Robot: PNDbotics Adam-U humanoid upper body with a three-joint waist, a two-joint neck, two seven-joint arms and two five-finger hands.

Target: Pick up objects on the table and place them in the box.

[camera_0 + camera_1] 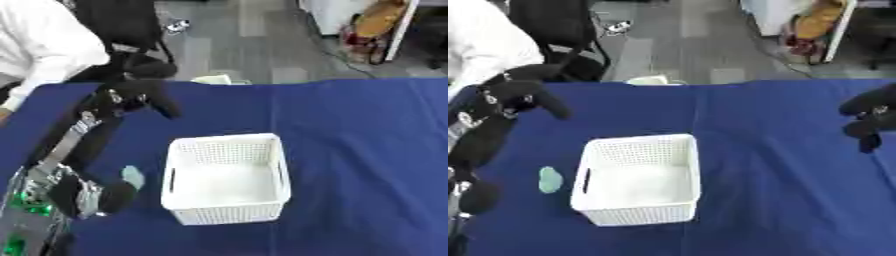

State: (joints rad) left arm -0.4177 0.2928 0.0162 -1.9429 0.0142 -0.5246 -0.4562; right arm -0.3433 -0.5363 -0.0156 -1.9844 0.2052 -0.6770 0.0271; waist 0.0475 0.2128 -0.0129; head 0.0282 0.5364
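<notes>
Both eyes look steeply down from the head onto the blue table [367, 150]; both share the white basket [636, 177]; the right eye's framing sits further right.

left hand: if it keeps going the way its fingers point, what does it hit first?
The left hand points up and to the right, not down toward the white perforated plastic basket. Nothing in view looks like the first contact; a small pale green object lies on the blue tablecloth left of the basket. Height above the cloth is unclear.

Left hand [522, 95]: black, rounded, bulky fingers; a small pale spot on its back.
Left arm [83, 145]: black shell, silver-grey joint segments; green lights on the base part left of the white basket [226, 177].
Right hand [871, 119]: black, lumpy outline; light mark on its surface, right of the basket.
</notes>
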